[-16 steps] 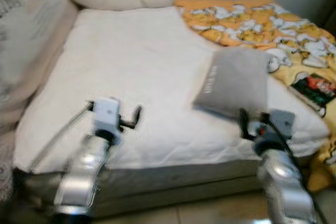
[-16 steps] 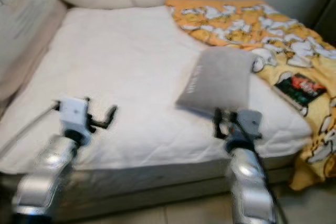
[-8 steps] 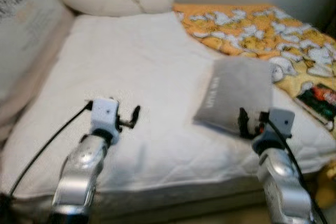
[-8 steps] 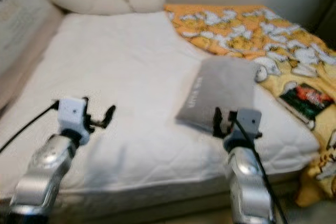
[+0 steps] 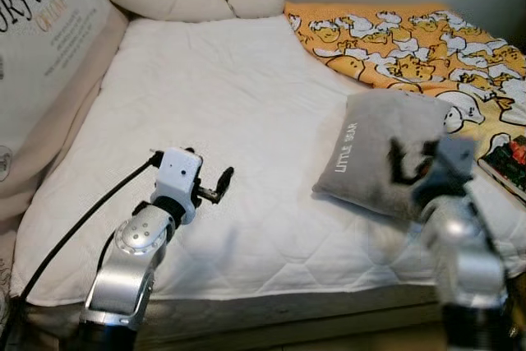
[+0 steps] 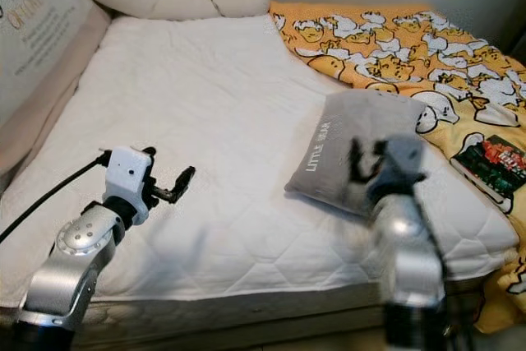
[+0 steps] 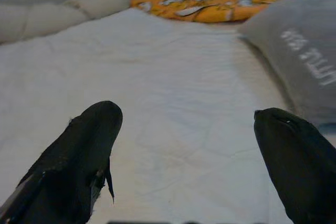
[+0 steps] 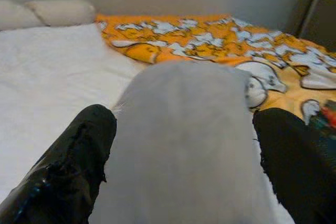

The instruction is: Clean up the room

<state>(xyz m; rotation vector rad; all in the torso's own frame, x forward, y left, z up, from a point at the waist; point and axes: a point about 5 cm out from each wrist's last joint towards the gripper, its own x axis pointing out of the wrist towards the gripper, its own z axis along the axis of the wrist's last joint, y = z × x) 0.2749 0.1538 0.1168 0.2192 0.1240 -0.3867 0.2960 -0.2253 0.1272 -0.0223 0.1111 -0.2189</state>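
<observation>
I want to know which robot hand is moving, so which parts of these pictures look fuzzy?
In the left eye view the right gripper and its arm are smeared, while the left gripper, the grey pillow and the white mattress are sharp. In the right wrist view the pillow is close and soft-edged. In the left wrist view the black fingers are slightly blurry.

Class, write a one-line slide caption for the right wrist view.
Open right gripper straddling a grey pillow on the white mattress.
</observation>
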